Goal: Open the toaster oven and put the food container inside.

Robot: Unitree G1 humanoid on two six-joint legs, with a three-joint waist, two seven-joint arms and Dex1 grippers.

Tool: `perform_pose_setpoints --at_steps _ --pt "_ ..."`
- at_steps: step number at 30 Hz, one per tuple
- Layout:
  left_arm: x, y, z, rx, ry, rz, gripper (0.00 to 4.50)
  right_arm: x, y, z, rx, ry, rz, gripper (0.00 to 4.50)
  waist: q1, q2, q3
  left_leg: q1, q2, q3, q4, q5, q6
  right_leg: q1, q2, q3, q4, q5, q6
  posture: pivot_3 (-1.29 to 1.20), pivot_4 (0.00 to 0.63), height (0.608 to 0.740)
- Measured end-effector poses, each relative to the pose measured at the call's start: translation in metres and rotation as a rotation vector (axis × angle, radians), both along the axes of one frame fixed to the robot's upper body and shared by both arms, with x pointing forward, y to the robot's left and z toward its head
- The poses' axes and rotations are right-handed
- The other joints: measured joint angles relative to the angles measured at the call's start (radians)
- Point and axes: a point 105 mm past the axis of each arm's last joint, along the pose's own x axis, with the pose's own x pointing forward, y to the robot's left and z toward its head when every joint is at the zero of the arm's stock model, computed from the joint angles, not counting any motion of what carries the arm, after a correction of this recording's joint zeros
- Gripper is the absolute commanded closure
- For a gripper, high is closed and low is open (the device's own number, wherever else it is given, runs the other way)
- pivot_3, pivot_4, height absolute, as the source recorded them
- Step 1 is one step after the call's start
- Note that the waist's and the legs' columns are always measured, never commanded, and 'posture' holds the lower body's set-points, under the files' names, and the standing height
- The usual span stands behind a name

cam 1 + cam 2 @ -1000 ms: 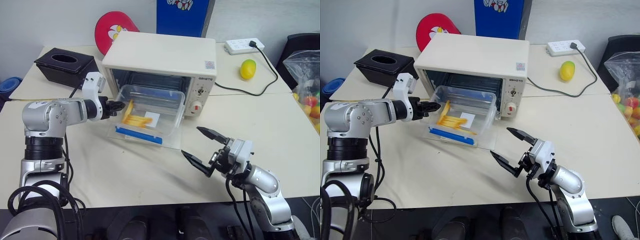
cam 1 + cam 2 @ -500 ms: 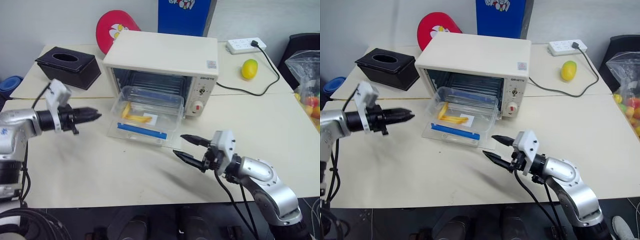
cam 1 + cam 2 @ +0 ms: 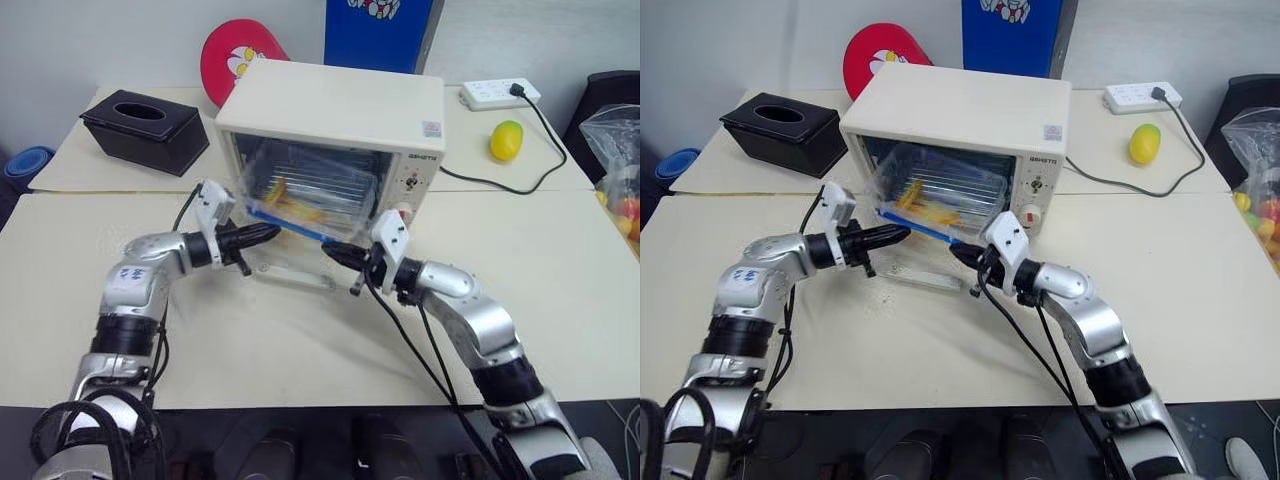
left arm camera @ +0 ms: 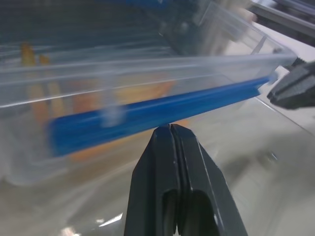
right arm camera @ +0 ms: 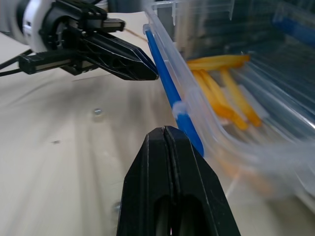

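Note:
The cream-white toaster oven [image 3: 335,105] stands mid-table with its glass door [image 3: 292,273] dropped flat onto the table. The clear food container [image 3: 305,190], with yellow strips inside, sits tilted in the oven mouth, its blue front clip [image 3: 288,222] facing me. My left gripper [image 3: 270,231] is shut, its tip at the clip's left end [image 4: 147,115]. My right gripper [image 3: 328,252] is shut too, its tip just under the container's right front corner [image 5: 189,128]. Neither holds anything.
A black tissue box [image 3: 145,128] sits at the back left, with a red round item [image 3: 237,55] and a blue box [image 3: 378,30] behind the oven. To the right lie a power strip [image 3: 500,93], a yellow fruit [image 3: 506,140] and a bag of coloured balls [image 3: 620,150].
Both grippers have shut and swung inward to the container's front edge. The container, which lay on the open door, now sits deeper in the oven and tilted.

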Motion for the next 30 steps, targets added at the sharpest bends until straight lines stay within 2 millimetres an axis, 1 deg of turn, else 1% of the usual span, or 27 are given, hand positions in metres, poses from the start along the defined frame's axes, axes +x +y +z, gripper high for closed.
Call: perform_pose_setpoints --at_steps 3,5,7,8,10,11,12,13,15,17,18,19,20,21,22,24,25,27,28,29,30 --pt "0.020 -0.008 0.007 -0.083 -0.010 0.099 4.50 0.029 -0.009 0.008 0.029 -0.037 -0.123 4.47 -0.012 0.000 0.000 0.000 -0.001 0.000 0.001 0.000 0.000 0.000 0.000 -0.002 0.000 0.000 0.000 0.00 0.150 0.740" --pt "0.025 -0.013 0.010 -0.089 -0.039 0.122 4.50 0.041 -0.010 0.012 0.017 -0.072 -0.167 4.47 -0.017 0.000 0.000 0.000 0.000 0.000 0.002 0.000 0.000 0.000 0.000 -0.002 0.000 0.000 0.000 0.00 0.150 0.740" --pt "0.030 -0.017 0.006 -0.091 -0.055 0.146 4.50 0.052 -0.013 0.017 0.020 -0.097 -0.222 4.47 -0.028 0.000 0.000 0.000 0.000 0.000 0.002 0.000 0.000 -0.001 0.000 -0.002 0.001 0.000 0.000 0.00 0.150 0.740" --pt "0.032 -0.018 0.003 -0.098 -0.054 0.160 4.50 0.054 -0.013 0.019 0.034 -0.099 -0.234 4.47 -0.032 0.000 0.000 0.000 0.000 0.000 0.002 0.000 0.000 -0.001 0.000 -0.001 0.001 0.000 0.000 0.00 0.150 0.740" --pt "0.034 -0.019 -0.001 -0.095 -0.057 0.180 4.50 0.051 -0.010 0.025 0.069 -0.095 -0.220 4.47 -0.037 0.000 0.000 0.000 0.000 0.000 0.002 0.000 0.000 -0.001 -0.001 -0.001 0.001 0.000 0.000 0.00 0.150 0.740" --pt "0.033 -0.018 -0.002 -0.090 -0.062 0.176 4.50 0.045 -0.008 0.026 0.084 -0.089 -0.193 4.47 -0.039 0.000 0.000 0.000 0.001 0.000 0.002 0.000 0.000 -0.001 -0.001 0.000 0.001 0.000 0.000 0.00 0.150 0.740" --pt "0.029 -0.014 -0.001 -0.082 -0.072 0.160 4.50 0.034 -0.005 0.027 0.103 -0.080 -0.148 4.47 -0.040 0.000 0.000 0.000 0.001 -0.001 0.002 0.000 0.000 -0.002 -0.001 -0.001 0.001 0.000 0.000 0.00 0.150 0.740" --pt "0.026 -0.011 -0.002 -0.078 -0.074 0.151 4.32 0.028 -0.004 0.025 0.111 -0.068 -0.126 4.49 -0.043 0.000 0.000 0.000 0.001 -0.001 0.001 0.000 -0.001 -0.002 0.000 -0.001 0.001 0.000 0.000 0.00 0.150 0.740" --pt "0.014 0.001 -0.004 -0.069 -0.071 0.117 3.88 0.010 -0.008 0.016 0.113 -0.024 -0.079 4.50 -0.047 0.000 0.000 0.000 0.000 -0.002 0.000 -0.001 -0.001 -0.004 -0.001 0.000 0.001 0.000 0.000 0.00 0.150 0.740" --pt "-0.005 0.021 -0.008 -0.037 -0.061 0.067 3.29 -0.010 -0.019 0.007 0.089 0.016 -0.034 4.50 -0.051 0.000 0.000 0.000 0.000 -0.002 0.000 -0.002 -0.001 -0.004 0.000 0.000 0.000 0.000 0.000 0.00 0.150 0.740" --pt "-0.017 0.035 -0.010 -0.016 -0.059 0.042 3.01 -0.020 -0.028 0.002 0.076 0.033 -0.017 4.50 -0.052 0.001 0.000 0.000 0.001 -0.002 0.000 -0.002 0.000 -0.004 0.000 0.000 0.000 0.000 0.000 0.00 0.150 0.740" --pt "-0.032 0.052 -0.009 0.013 -0.070 0.012 2.69 -0.030 -0.042 -0.004 0.050 0.048 -0.010 4.50 -0.052 0.001 0.000 0.000 0.001 -0.002 -0.001 -0.002 0.000 -0.004 0.000 0.000 -0.001 0.000 0.000 0.00 0.150 0.740" --pt "-0.042 0.063 -0.008 0.045 -0.079 -0.009 2.39 -0.034 -0.054 -0.011 0.011 0.065 -0.016 4.50 -0.049 0.001 0.000 0.000 0.000 -0.002 -0.003 -0.003 0.000 -0.003 0.000 0.000 -0.001 0.000 0.000 0.00 0.150 0.740" --pt "-0.054 0.076 -0.004 0.081 -0.106 -0.042 2.07 -0.038 -0.071 -0.021 -0.040 0.085 -0.036 4.50 -0.040 0.001 0.000 0.000 0.000 -0.002 -0.002 -0.003 0.000 -0.003 -0.001 0.000 -0.004 0.000 -0.001 0.00 0.150 0.740" --pt "-0.065 0.084 -0.002 0.107 -0.123 -0.080 1.79 -0.039 -0.083 -0.028 -0.081 0.097 -0.046 4.50 -0.034 0.002 0.001 0.001 0.000 -0.002 -0.001 -0.003 0.001 -0.001 -0.001 0.000 -0.006 0.000 -0.001 0.00 0.150 0.740" --pt "-0.083 0.093 0.001 0.136 -0.135 -0.167 1.27 -0.038 -0.092 -0.037 -0.118 0.095 -0.034 4.50 -0.029 0.002 0.001 0.004 0.000 -0.002 0.000 -0.003 0.001 0.002 -0.001 0.000 -0.006 0.001 -0.002 0.00 0.150 0.740" --pt "-0.094 0.099 0.001 0.149 -0.124 -0.216 1.04 -0.036 -0.098 -0.045 -0.138 0.108 -0.033 4.50 -0.028 0.002 0.001 0.004 0.000 -0.002 0.000 -0.003 0.001 0.002 -0.001 0.000 -0.006 0.001 -0.003 0.00 0.150 0.740" --pt "-0.109 0.110 0.002 0.163 -0.104 -0.274 0.45 -0.034 -0.108 -0.066 -0.158 0.167 -0.036 4.50 -0.016 0.004 0.002 0.004 0.000 -0.002 0.000 -0.004 0.001 0.002 -0.001 0.000 -0.007 0.001 -0.003 0.00 0.150 0.740" --pt "-0.112 0.112 0.003 0.165 -0.104 -0.283 0.16 -0.032 -0.108 -0.070 -0.144 0.171 -0.029 4.50 -0.013 0.004 0.002 0.004 0.000 -0.002 0.000 -0.004 0.002 0.002 -0.001 0.000 -0.007 0.001 -0.003 0.00 0.150 0.740" --pt "-0.114 0.114 0.004 0.161 -0.114 -0.289 0.04 -0.027 -0.105 -0.070 -0.130 0.153 -0.014 4.50 -0.013 0.004 0.002 0.004 0.000 -0.001 0.000 -0.004 0.002 0.002 0.000 0.000 -0.007 0.002 -0.003 0.00 0.150 0.740" --pt "-0.115 0.113 0.006 0.155 -0.132 -0.303 0.04 -0.020 -0.097 -0.068 -0.126 0.123 0.010 4.50 -0.013 0.004 0.002 0.004 0.000 -0.001 0.001 -0.004 0.002 0.002 0.000 0.000 -0.006 0.002 -0.003 0.00 0.150 0.740"
